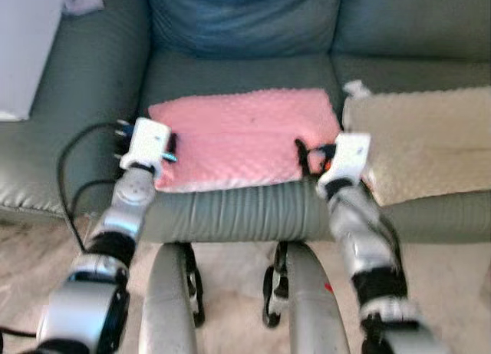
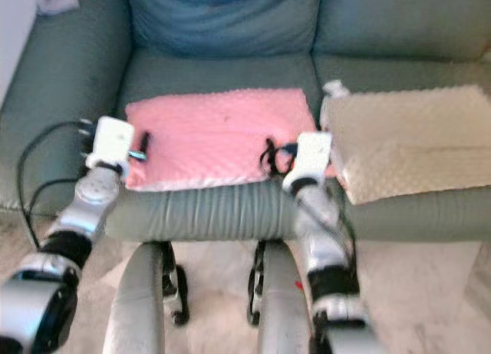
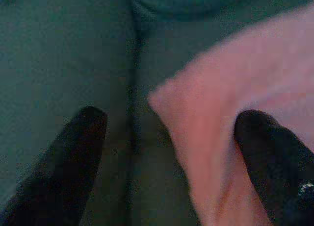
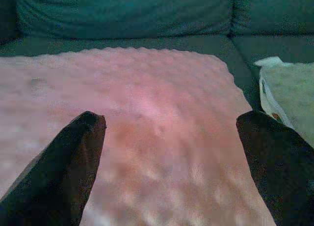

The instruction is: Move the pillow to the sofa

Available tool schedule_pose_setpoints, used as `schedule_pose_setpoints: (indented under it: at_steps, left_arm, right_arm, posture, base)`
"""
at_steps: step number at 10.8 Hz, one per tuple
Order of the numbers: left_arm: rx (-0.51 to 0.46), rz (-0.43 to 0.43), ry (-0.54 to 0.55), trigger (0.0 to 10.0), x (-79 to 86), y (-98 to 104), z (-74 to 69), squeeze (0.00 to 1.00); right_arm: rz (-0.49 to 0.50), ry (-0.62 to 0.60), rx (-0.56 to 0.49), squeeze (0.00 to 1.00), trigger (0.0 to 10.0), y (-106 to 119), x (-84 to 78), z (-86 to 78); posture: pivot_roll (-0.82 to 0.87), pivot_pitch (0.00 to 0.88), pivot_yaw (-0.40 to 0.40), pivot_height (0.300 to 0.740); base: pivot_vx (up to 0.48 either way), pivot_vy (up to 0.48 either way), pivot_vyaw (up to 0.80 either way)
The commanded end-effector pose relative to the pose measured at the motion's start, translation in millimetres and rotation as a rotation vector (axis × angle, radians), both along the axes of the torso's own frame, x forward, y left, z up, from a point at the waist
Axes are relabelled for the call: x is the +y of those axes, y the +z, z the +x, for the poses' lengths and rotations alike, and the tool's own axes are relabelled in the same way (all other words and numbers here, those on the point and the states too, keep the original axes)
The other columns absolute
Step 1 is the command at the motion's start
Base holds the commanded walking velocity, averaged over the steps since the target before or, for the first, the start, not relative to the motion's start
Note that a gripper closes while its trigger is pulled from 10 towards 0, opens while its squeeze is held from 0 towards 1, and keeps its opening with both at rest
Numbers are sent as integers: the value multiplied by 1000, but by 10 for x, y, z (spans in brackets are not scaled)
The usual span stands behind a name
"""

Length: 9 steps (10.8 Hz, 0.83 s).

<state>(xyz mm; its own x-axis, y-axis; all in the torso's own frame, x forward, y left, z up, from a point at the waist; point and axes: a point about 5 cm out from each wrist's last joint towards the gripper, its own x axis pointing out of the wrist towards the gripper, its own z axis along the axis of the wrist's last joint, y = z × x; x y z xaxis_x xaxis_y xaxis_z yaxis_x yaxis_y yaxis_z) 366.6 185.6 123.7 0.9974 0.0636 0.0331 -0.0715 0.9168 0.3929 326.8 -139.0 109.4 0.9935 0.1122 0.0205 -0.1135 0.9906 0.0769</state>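
Spread tool [image 4: 171, 162] over pink pillow [image 4: 147, 118]

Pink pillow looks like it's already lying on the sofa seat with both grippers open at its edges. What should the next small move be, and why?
Probably draw both arms straight back. The pink pillow lies flat on the sofa seat beside the beige pillow. The left gripper and right gripper are open, gripping nothing, fingers straddling the pillow's front corners, so the placing appears done.

A grey-green sofa [image 1: 230, 208] spans the view, a blue back cushion [image 1: 242, 20] against its backrest. Beige tiled floor lies before the sofa's front edge.
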Motion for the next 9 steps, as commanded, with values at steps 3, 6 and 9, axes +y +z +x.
schedule_pose_setpoints:
  at_steps: [3, 6, 9]
  left_arm:
    - [-120, -4, 27, 10000, 76, 143, 13, 1000]
    - [-135, -112, 34, 10000, 139, -140, -428, 1000]
    - [-106, -136, -18, 10000, 16, -454, -1118, 1000]
  right_arm:
    - [29, 51, 11, 1000, 10000, -60, 172, -210]
    - [73, 14, -10, 1000, 10000, -73, 29, -429]
    - [63, -30, 66, 1000, 10000, -264, -110, -673]
  posture:
    - [-81, 23, -24, 625]
    - [-77, 0, -13, 625]
    - [-48, 0, -27, 625]
  base:
    - [0, 0, 0]
    - [0, 0, 0]
    - [0, 0, 0]
